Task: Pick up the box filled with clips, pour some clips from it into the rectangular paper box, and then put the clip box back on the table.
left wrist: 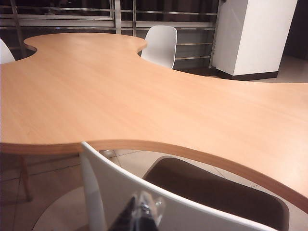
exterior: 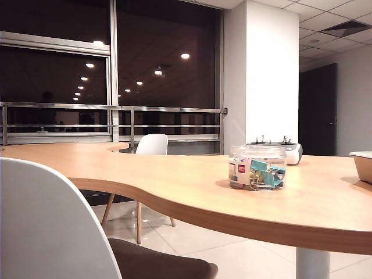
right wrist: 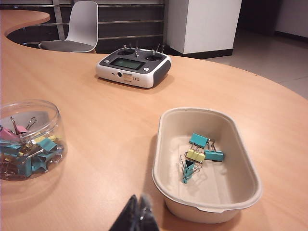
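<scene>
The box filled with clips (exterior: 257,152) is a clear round jar standing upright on the table (exterior: 174,180), with teal, yellow and pink clips (right wrist: 33,154) inside. To its right lies the rectangular paper box (right wrist: 202,211), with several loose clips (right wrist: 199,154) on its floor. My right gripper (right wrist: 138,198) hovers shut and empty over the table near its front edge, between the jar (right wrist: 26,115) and the paper box. Shut and empty too, my left gripper (left wrist: 138,198) hangs off the table above a white chair (left wrist: 192,216). Neither gripper shows in the exterior view.
A white device with knobs (right wrist: 134,67) sits on the table behind the jar and the paper box (exterior: 363,165). A white chair with a brown seat (exterior: 46,226) stands at the table's near curved edge, another chair (exterior: 152,144) at the far side.
</scene>
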